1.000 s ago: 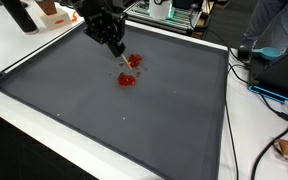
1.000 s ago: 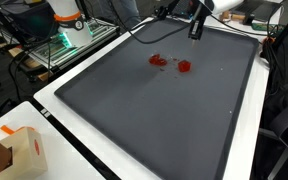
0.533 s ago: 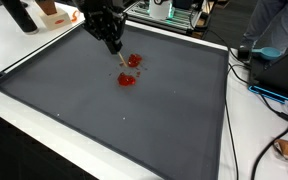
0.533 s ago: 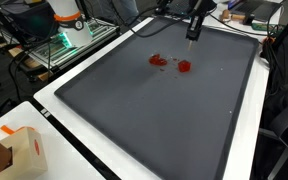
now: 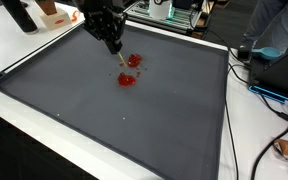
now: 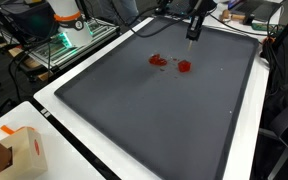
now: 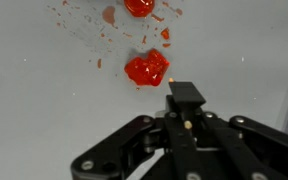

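Note:
Two wet red blobs lie on a dark grey mat [image 5: 134, 125], one nearer the gripper [image 5: 134, 61] [image 6: 184, 67] and one further out [image 5: 126, 80] [image 6: 159, 61]. Small red specks are scattered around them. My black gripper [image 5: 120, 58] [image 6: 192, 34] hangs over the mat's far part, just above and beside the blobs, touching neither. In the wrist view the gripper [image 7: 187, 92] has its jaws pressed together, the tip just below the larger red blob [image 7: 146, 68]. A second blob [image 7: 139, 6] is cut off by the top edge. I see a thin wooden stick held between the fingers.
The mat [image 6: 164, 115] has a raised black rim on a white table. An orange and white box [image 6: 19, 150] stands at a table corner. Cables [image 5: 259, 85] and a person in blue [image 5: 279, 30] are beside the mat. A rack with green lights [image 6: 69, 40] stands behind.
A second ago the gripper shifted slightly along the far part of the mat. It has been still for the last half second. The blobs are unchanged.

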`<state>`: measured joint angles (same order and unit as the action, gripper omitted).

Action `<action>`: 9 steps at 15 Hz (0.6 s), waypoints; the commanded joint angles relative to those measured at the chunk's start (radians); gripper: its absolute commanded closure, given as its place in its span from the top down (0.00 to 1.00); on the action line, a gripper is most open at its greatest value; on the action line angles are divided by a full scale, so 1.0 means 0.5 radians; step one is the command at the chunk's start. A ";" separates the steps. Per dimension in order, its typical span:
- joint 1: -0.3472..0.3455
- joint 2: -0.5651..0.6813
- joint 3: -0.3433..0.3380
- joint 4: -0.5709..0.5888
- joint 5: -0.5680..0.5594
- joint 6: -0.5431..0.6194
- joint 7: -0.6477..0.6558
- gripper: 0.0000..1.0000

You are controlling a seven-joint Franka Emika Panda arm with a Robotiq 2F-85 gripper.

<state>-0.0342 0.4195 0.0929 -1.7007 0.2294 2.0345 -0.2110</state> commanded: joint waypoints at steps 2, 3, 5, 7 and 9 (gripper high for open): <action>0.094 0.016 -0.077 -0.005 -0.133 0.089 0.313 0.03; 0.131 0.021 -0.107 -0.009 -0.200 0.127 0.457 0.03; 0.196 0.037 -0.157 -0.008 -0.327 0.162 0.703 0.03; 0.266 0.056 -0.209 0.003 -0.466 0.156 0.954 0.03; 0.337 0.078 -0.261 0.018 -0.612 0.117 1.197 0.03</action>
<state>0.0760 0.4415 0.0113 -1.7008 0.0181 2.1008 0.2287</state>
